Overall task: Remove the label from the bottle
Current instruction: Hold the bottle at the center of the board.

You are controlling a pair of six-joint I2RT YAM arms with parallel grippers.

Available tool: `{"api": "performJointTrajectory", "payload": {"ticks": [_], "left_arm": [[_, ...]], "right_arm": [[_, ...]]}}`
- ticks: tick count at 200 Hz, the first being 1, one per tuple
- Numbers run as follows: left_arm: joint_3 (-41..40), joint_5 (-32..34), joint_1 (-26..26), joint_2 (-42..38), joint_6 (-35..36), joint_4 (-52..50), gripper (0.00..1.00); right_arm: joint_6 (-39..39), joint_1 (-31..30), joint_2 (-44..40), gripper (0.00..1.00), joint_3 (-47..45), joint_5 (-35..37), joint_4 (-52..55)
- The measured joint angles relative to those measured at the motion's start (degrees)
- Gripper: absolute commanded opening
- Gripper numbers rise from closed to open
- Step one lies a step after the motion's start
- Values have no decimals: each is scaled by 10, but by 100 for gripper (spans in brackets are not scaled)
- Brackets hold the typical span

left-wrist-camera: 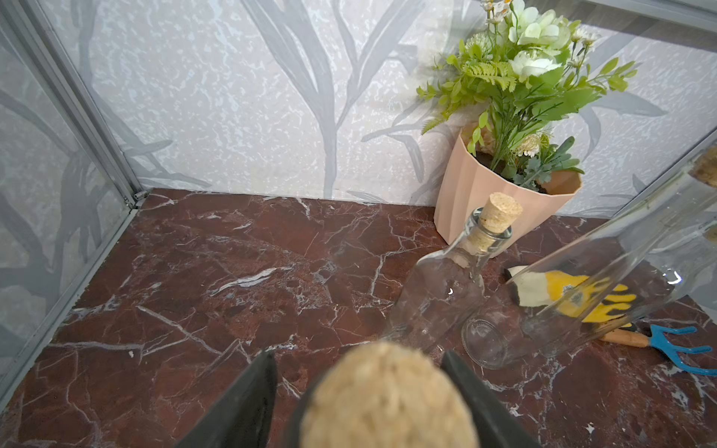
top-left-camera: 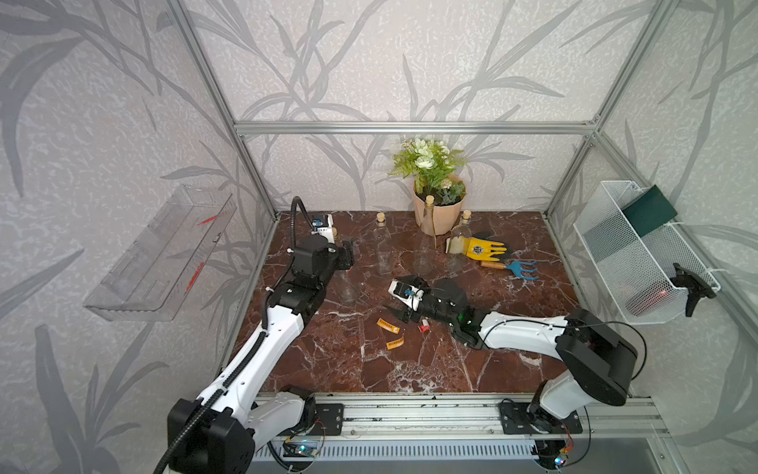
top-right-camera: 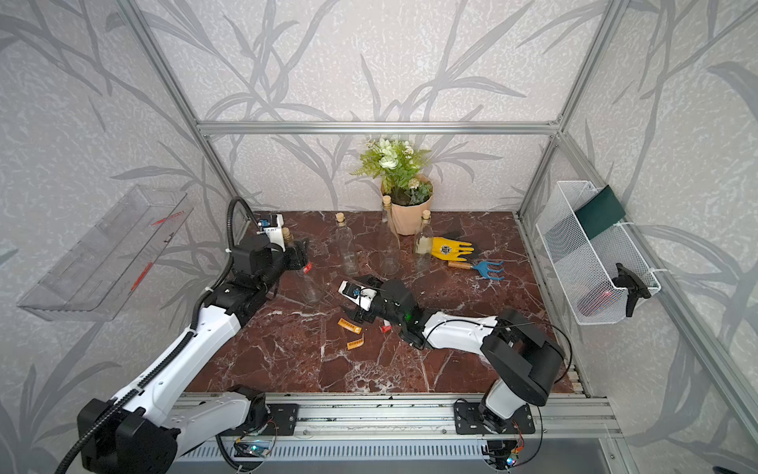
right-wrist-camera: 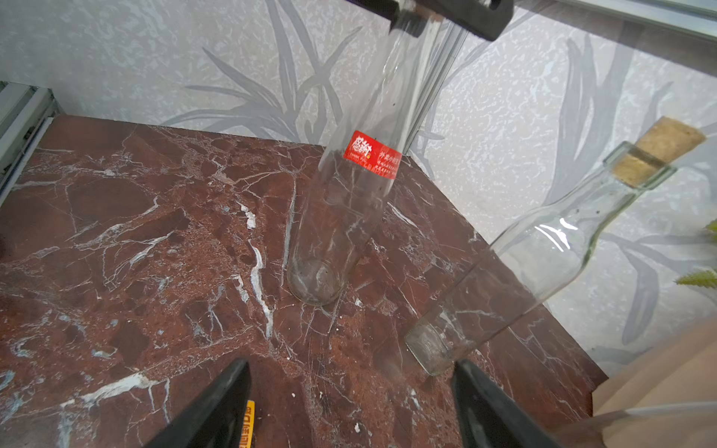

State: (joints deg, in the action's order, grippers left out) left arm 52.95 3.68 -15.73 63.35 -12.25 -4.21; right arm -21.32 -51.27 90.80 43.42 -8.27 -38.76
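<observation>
clear glass bottle (right-wrist-camera: 333, 217): tilted, base on the red marble desk (right-wrist-camera: 135, 232)
red label (right-wrist-camera: 371, 155): stuck on its side
left gripper (left-wrist-camera: 357, 355): clamped on its corked neck
right gripper (right-wrist-camera: 351, 364): jaws apart, empty

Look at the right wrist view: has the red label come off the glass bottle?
No, the red label is stuck on the side of the bottle, well above its base.

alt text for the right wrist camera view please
A clear bottle with a red label stands on the marble table, its neck between the jaws of the left gripper. A second, corked bottle, no label showing, stands beside it, and the jaws of the right gripper are open in the foreground.
</observation>
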Motion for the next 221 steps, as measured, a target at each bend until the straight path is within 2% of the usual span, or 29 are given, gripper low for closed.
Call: {"api": "performJointTrajectory", "payload": {"ticks": [26,55,75,101,141,183,221], "left_arm": [[-12,1,4,0,-2,15,63],[-17,10,6,3,-3,26,52],[-17,20,8,7,-10,30,39],[-16,40,9,12,-9,35,28],[-16,56,12,13,-24,36,0],[-1,92,4,13,-39,2,0],[21,213,-44,14,-49,-58,0]], "right_arm": [[0,0,0,83,0,-2,3],[0,0,-1,83,0,-3,5],[0,0,-1,83,0,-3,5],[0,0,-1,83,0,-4,5],[0,0,-1,83,0,-5,5],[11,0,-1,75,0,-14,-1],[55,-2,7,63,3,-19,-57]]}}
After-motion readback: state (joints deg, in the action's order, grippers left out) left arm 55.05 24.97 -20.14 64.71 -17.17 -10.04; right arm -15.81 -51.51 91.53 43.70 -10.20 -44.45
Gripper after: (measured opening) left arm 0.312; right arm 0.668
